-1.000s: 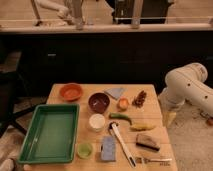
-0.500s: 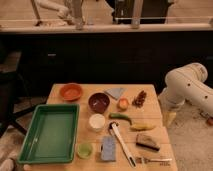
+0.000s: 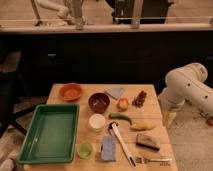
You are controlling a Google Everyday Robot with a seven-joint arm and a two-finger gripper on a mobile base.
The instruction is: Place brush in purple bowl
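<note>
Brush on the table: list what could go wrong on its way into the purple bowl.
1. The brush lies close between the blue sponge and the brown block; a grasp may knock either.
2. The gripper hangs open beside the table's right edge, so its reach likely crosses the banana.
3. The brush is longer than the purple bowl is wide and may tip out.

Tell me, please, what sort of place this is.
Probably a kitchen-style lab: wooden table with purple bowl, brush and banana, black partition behind. The gripper hangs beside the table's right edge.
</note>
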